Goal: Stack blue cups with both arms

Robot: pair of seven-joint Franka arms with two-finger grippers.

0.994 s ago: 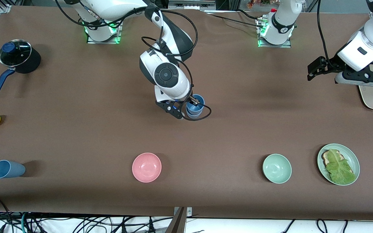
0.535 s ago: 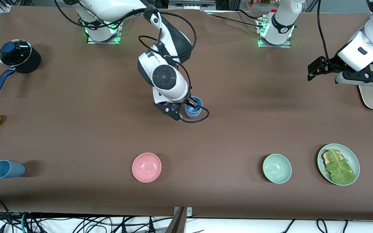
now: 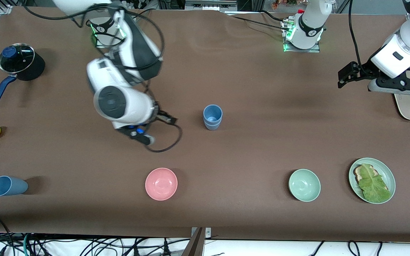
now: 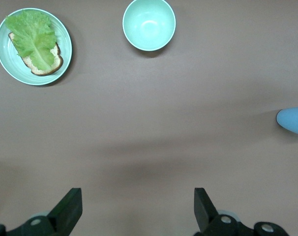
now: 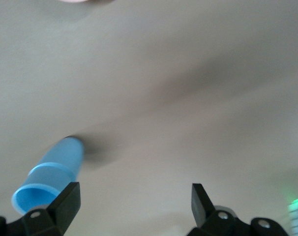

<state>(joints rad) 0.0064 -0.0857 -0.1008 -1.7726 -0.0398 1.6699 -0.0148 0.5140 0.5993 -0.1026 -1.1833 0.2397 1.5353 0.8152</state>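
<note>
The right gripper (image 3: 141, 135) has let go of the stacked blue cups (image 3: 212, 117) and swung away toward the right arm's end of the table; a second ago it was pinching the rim of the top cup. It now hangs over bare tabletop, its black fingers (image 5: 65, 204) spread wide with nothing between them. The stack stands upright near the middle of the brown table (image 3: 262, 142): two smooth tapered plastic tumblers, one nested in the other, with a lighter band where the rims meet. A third blue cup (image 3: 7, 186), duller grey-blue, stands upright near the front edge at the right arm's end. The left gripper (image 3: 347, 75) waits unmoved over its own end of the table, fingers (image 4: 68, 211) also apart and empty. Nearer the front camera sit a glossy round pink bowl (image 3: 161, 184) and a pale green bowl (image 3: 304, 185).
</note>
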